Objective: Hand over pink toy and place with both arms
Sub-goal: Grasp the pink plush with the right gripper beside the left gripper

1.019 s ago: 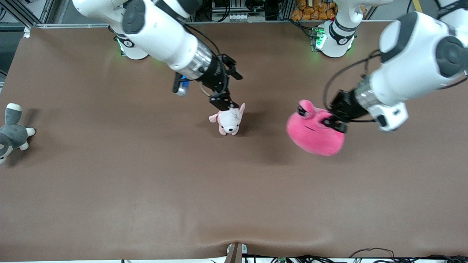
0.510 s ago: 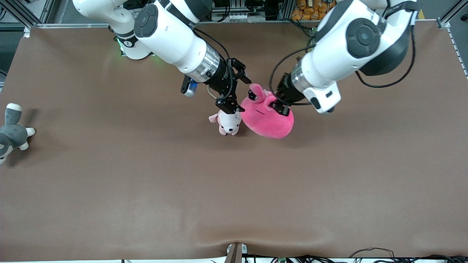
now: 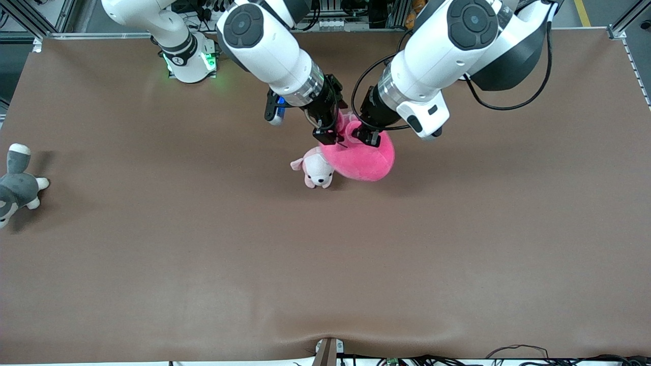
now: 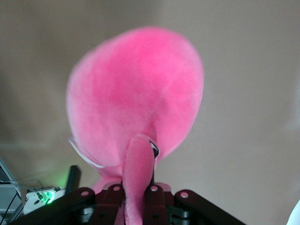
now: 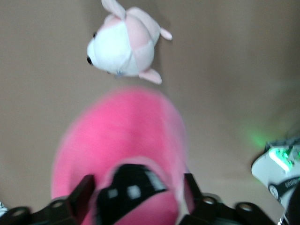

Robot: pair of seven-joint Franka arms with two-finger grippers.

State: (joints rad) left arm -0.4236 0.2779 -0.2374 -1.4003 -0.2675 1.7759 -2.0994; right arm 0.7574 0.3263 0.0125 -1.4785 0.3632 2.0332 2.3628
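Observation:
The pink toy point(image 3: 366, 157) hangs over the middle of the table, right beside the small dog plush point(image 3: 316, 172). My left gripper point(image 3: 367, 136) is shut on a fold of the toy's top; the left wrist view shows the fold point(image 4: 138, 173) pinched between my fingertips point(image 4: 112, 190). My right gripper point(image 3: 329, 133) is open at the toy's eye end. In the right wrist view its fingers point(image 5: 84, 190) stand apart on either side of a bulging black eye point(image 5: 131, 185), with the pink body point(image 5: 117, 136) above.
The pale pink-and-white dog plush point(image 5: 124, 47) lies on the table under and beside the toy. A grey-and-white plush point(image 3: 15, 184) lies at the right arm's end of the table. The brown table point(image 3: 325, 264) reaches toward the front camera.
My left gripper has carried the pink toy from the left arm's end to the middle, beside the dog plush. My right gripper has moved onto the toy's eye end, fingers open around it.

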